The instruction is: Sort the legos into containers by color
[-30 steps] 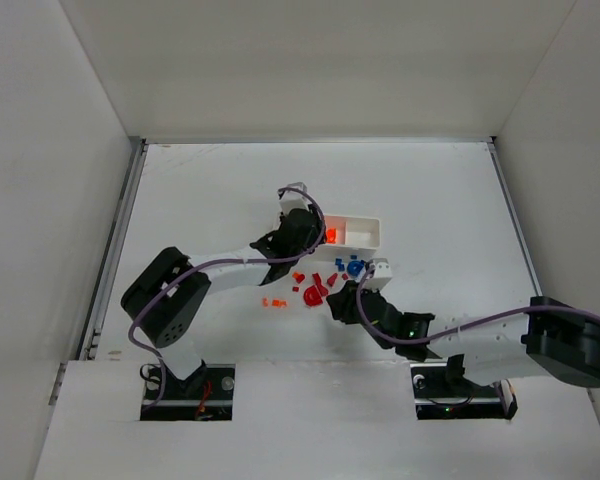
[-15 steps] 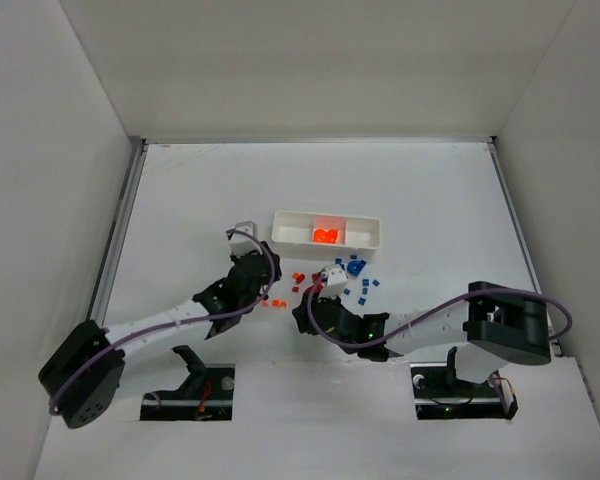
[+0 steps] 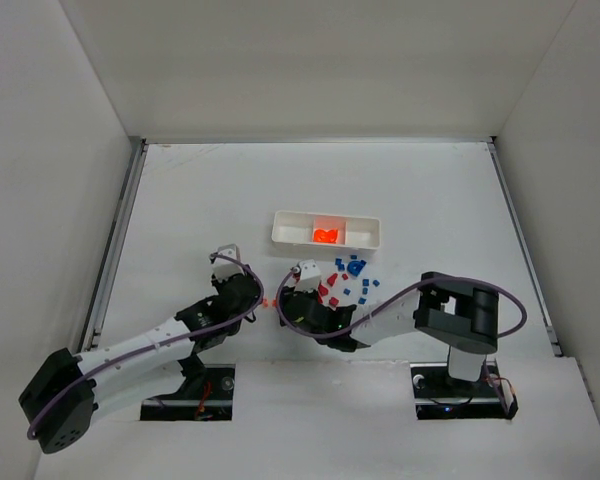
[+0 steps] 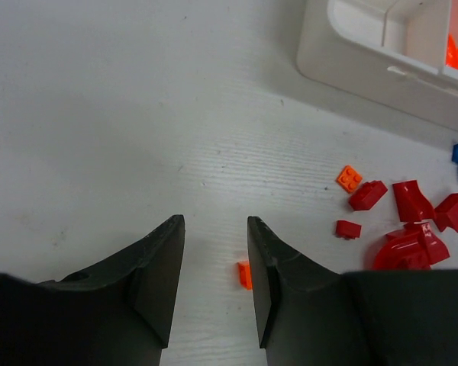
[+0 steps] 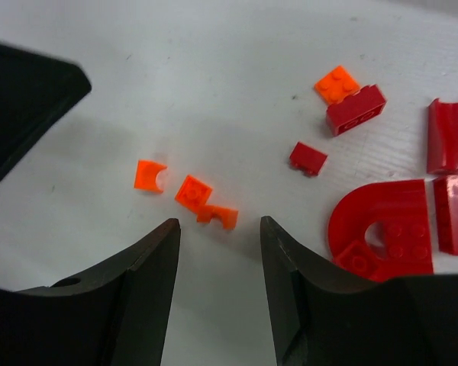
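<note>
The white three-compartment containers tray [image 3: 325, 231] holds orange legos [image 3: 325, 236] in its middle compartment. Red legos [image 3: 330, 287] and blue legos [image 3: 355, 268] lie scattered in front of it. Three small orange legos [image 5: 192, 191] lie just ahead of my right gripper [image 5: 219, 227], which is open and empty low over the table. My left gripper [image 4: 214, 236] is also open. One orange lego [image 4: 245, 274] rests on the table beyond its right finger, partly hidden by it, not clamped. The two grippers [image 3: 252, 298] [image 3: 285, 308] face each other closely across the orange pieces.
An orange square lego [image 4: 349, 178] sits beside small red bricks [image 4: 367, 195] and a large red arch piece [image 5: 382, 229]. The left gripper's black body [image 5: 23, 99] fills the right wrist view's upper left. White walls enclose the table.
The left arm drew back from the tray to the loose orange pieces. The right gripper swung left toward the same pieces. Both sets of jaws opened wider.
</note>
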`<act>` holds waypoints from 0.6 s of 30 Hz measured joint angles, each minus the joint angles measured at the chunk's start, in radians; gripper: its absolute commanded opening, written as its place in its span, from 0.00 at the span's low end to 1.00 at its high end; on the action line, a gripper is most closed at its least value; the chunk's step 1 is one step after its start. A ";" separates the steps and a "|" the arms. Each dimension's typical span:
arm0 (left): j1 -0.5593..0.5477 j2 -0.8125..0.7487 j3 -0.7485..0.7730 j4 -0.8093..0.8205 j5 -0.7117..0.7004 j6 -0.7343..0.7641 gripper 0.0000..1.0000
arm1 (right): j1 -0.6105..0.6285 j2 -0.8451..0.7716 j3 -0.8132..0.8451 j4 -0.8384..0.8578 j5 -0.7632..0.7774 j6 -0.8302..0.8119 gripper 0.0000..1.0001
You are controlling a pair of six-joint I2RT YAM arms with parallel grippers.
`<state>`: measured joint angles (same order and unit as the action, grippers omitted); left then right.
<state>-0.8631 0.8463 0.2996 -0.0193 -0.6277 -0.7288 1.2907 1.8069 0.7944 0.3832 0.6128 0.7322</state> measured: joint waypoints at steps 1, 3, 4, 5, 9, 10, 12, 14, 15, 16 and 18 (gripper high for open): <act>-0.002 0.006 -0.001 -0.008 0.001 -0.008 0.36 | -0.003 0.003 0.002 0.000 0.005 -0.001 0.50; -0.007 0.010 -0.004 -0.016 0.003 -0.016 0.36 | -0.014 0.014 0.013 0.001 0.019 -0.005 0.46; -0.015 0.010 -0.006 -0.020 0.005 -0.021 0.37 | -0.016 0.019 0.016 0.003 0.023 -0.007 0.44; -0.018 0.010 -0.006 -0.023 0.006 -0.023 0.37 | -0.021 0.023 0.021 0.003 0.027 -0.008 0.42; -0.050 0.010 -0.006 -0.027 0.011 -0.036 0.40 | -0.028 0.044 0.036 0.011 0.039 -0.014 0.33; -0.055 0.011 -0.006 -0.027 0.011 -0.039 0.40 | -0.028 0.047 0.038 0.012 0.040 -0.014 0.31; -0.067 0.020 -0.006 -0.029 0.014 -0.043 0.42 | -0.028 0.050 0.041 0.013 0.041 -0.016 0.27; -0.080 0.028 -0.006 -0.034 0.016 -0.049 0.43 | -0.028 0.051 0.041 0.014 0.043 -0.014 0.26; -0.087 0.030 -0.006 -0.035 0.018 -0.051 0.44 | -0.028 0.050 0.041 0.014 0.044 -0.014 0.26; -0.095 0.032 -0.006 -0.035 0.018 -0.054 0.44 | -0.028 0.048 0.040 0.013 0.045 -0.014 0.26; -0.109 0.041 -0.006 -0.035 0.019 -0.055 0.45 | -0.028 0.037 0.035 0.010 0.045 -0.014 0.25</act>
<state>-0.9726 0.8875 0.2939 -0.0540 -0.6086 -0.7841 1.2625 1.8435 0.8295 0.3935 0.6579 0.7181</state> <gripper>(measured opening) 0.441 0.274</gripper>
